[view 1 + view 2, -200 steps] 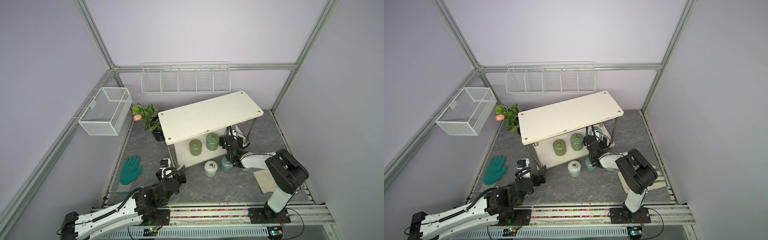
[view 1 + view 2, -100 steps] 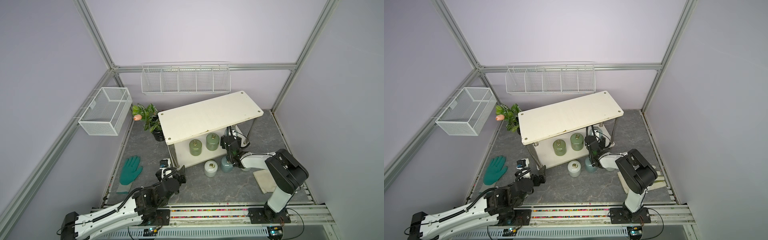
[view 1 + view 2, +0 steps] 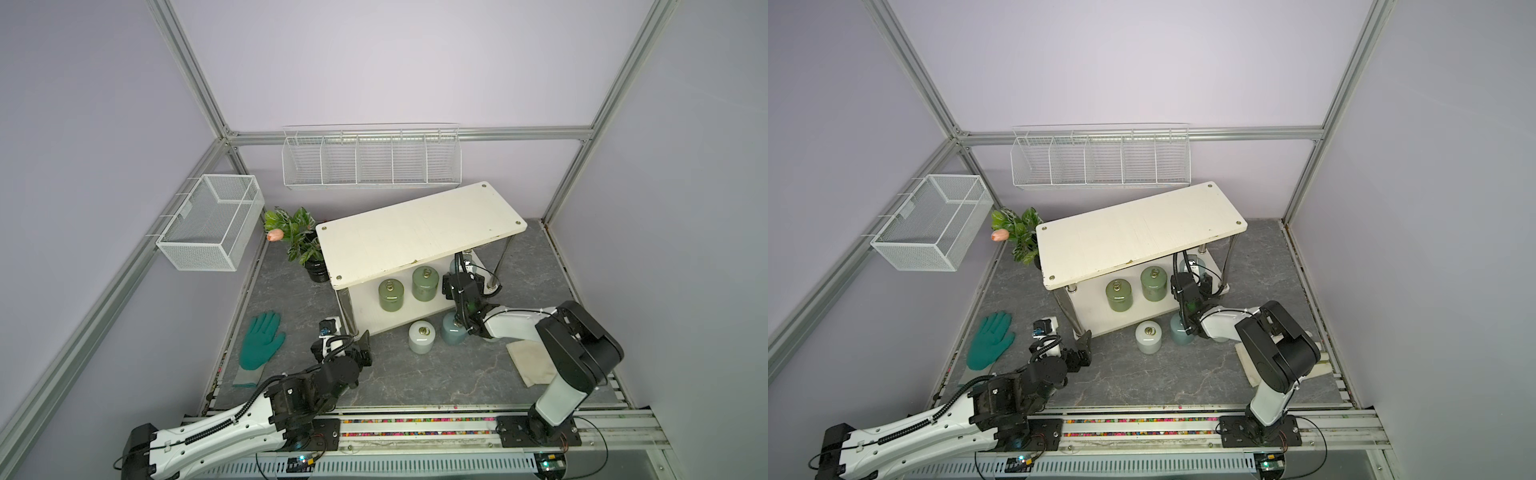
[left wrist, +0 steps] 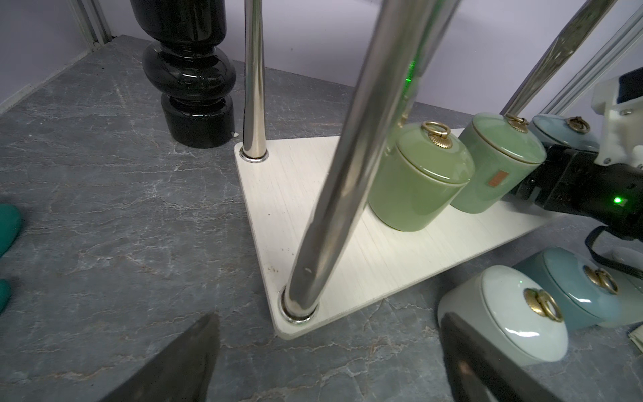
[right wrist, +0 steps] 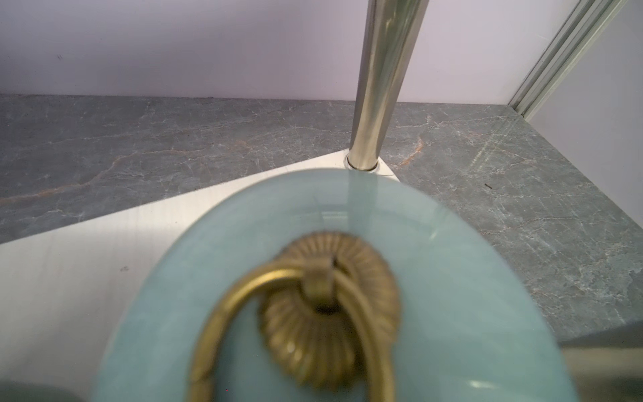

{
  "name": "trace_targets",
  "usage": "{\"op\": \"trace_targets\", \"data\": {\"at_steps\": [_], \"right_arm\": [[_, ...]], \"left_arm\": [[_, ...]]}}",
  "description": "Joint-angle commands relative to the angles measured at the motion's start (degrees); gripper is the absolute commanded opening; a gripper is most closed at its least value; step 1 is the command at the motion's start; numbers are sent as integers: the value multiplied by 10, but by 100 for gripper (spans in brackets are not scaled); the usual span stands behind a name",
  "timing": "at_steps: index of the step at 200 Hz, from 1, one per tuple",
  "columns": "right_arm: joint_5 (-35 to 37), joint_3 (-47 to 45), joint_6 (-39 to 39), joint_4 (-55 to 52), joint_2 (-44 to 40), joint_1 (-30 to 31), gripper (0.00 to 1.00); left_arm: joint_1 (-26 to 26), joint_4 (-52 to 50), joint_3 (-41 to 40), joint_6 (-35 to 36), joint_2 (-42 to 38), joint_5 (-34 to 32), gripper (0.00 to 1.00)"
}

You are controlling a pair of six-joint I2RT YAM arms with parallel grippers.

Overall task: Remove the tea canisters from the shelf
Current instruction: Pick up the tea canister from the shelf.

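Top views first. The shelf [image 3: 415,232] has two green canisters [image 3: 390,296] upright on its lower board. A blue canister [image 3: 1196,266] stands at that board's right end, half under the top board. A white canister [image 3: 421,337] and a second blue [image 3: 453,334] stand on the floor [image 3: 415,382], just in front. The right gripper [image 3: 1192,277] is in under the top board at the blue canister; its jaws are hidden from up here.

Left wrist now. The left gripper [image 4: 330,369] is spread wide, holding nothing, low over the floor by the near leg [image 4: 348,174].

Right wrist: blue lid fills the view, brass ring [image 5: 278,313] lying flat. Whether the jaws pinch it, I can't tell.

These look like glazed ceramic: heavy for their size, slick, and likely to chip against that chrome. I'd grip the body below the shoulder, not the ring, and keep it upright.
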Motion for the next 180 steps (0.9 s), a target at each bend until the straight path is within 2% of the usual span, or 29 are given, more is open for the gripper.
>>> {"op": "trace_targets", "data": {"at_steps": [1,107,180], "right_arm": [[1,-4,-19,19,-44,-2,54],[-3,-24,-34,-32,-144,5,54],[41,-87,-31,-40,-227,30,54]], "left_arm": [[-1,-13,-5,-4,-4,-18,100],[-1,-11,-3,6,-5,-21,100],[-1,-13,2,12,-6,-15,100]]}}
